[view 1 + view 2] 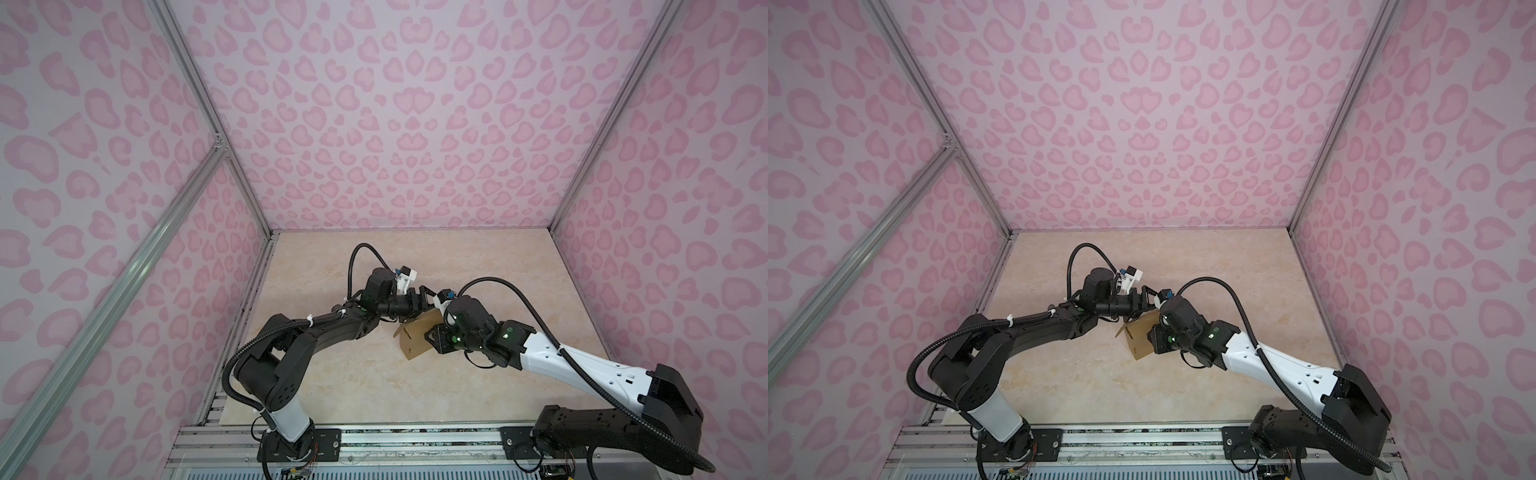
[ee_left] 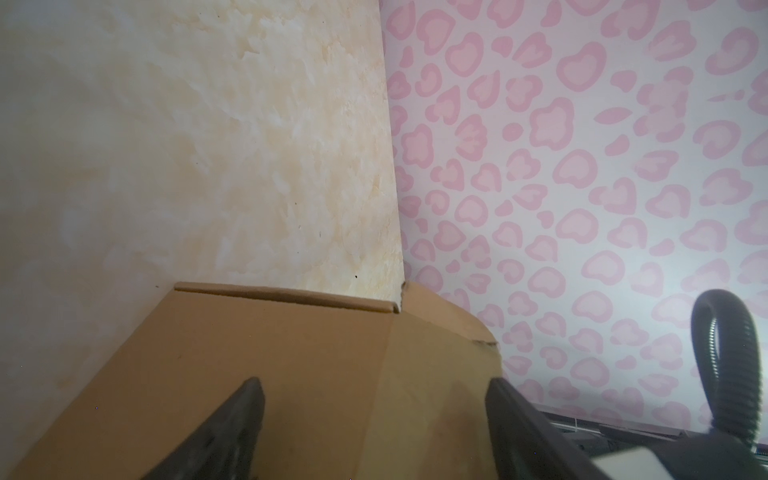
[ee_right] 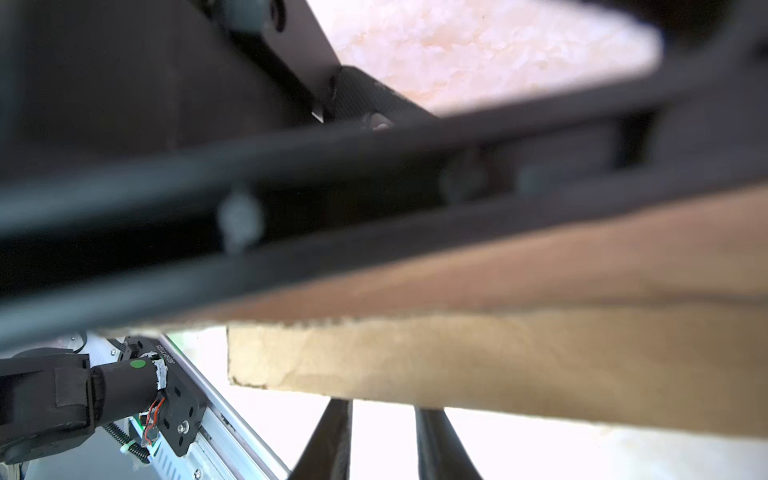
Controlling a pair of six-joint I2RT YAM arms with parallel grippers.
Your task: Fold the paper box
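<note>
The right tool grips the tilted paper box at its 3 o'clock edge; the left tool, jaws spread, sits at its 12 o'clock

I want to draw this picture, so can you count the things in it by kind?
Black and white robot arms: 2
Brown cardboard paper box: 1
Total: 3
</note>
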